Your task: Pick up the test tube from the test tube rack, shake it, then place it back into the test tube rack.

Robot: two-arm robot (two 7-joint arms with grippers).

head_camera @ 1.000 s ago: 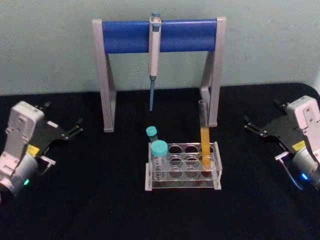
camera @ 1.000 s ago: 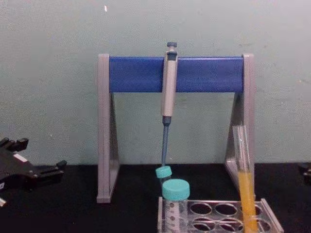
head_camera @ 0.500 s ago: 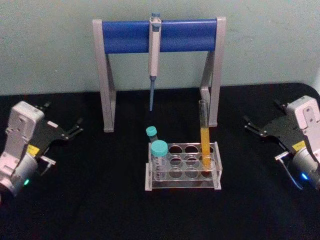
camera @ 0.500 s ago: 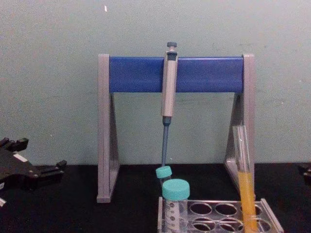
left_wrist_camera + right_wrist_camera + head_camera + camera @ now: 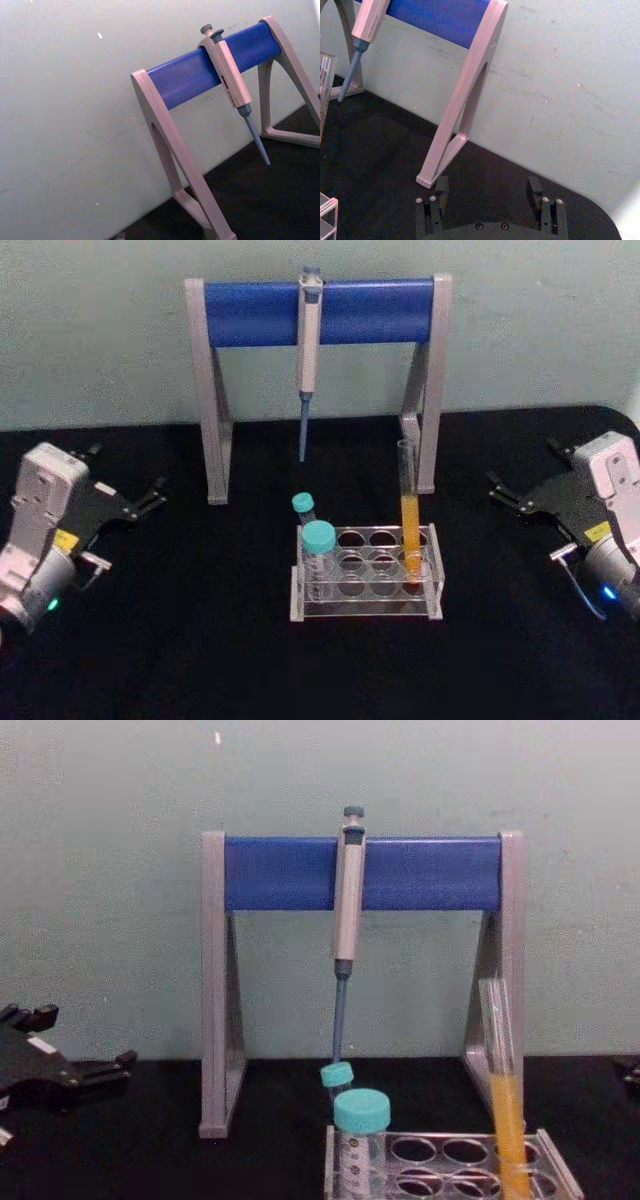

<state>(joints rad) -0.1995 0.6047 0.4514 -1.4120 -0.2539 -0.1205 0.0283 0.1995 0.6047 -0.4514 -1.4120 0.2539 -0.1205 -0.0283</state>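
The test tube [image 5: 410,508] stands upright in a back right hole of the clear test tube rack [image 5: 368,604], orange-yellow liquid filling its lower half. The chest view shows the same test tube [image 5: 506,1105] rising from the rack [image 5: 552,1161]. My left gripper [image 5: 125,478] is held open just above the black table far to the left of the rack, and its dark fingers [image 5: 100,1071] show at the chest view's edge. Far to the right of the rack, my right gripper [image 5: 522,470] is open and holds nothing. In its wrist view the right gripper [image 5: 487,194] has both fingers spread wide.
A grey-and-blue pipette stand [image 5: 320,310] spans the back of the table behind the rack, with a pipette [image 5: 308,350] hanging from its bar. Two teal-capped tubes [image 5: 318,540] sit at the rack's left end. Open black tabletop lies between each gripper and the rack.
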